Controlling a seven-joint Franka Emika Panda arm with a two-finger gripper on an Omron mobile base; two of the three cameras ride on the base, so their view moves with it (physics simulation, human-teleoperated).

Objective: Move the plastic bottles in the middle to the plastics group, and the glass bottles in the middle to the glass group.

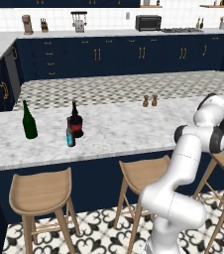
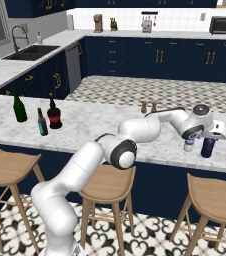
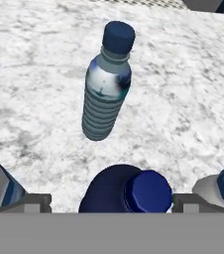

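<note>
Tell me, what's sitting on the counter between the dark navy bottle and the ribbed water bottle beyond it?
Nothing: in the hand view, bare marble counter separates the navy bottle from the water bottle.

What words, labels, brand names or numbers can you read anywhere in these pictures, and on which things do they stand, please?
None can be read.
Red label on the bulbous dark bottle: a plain red patch, too small to show any text.
Pale ribbed water bottle: a blurred dark band, no letters.
Navy bottle between the open gripper fingers: plain.
Toaster oven: too small to tell.
</note>
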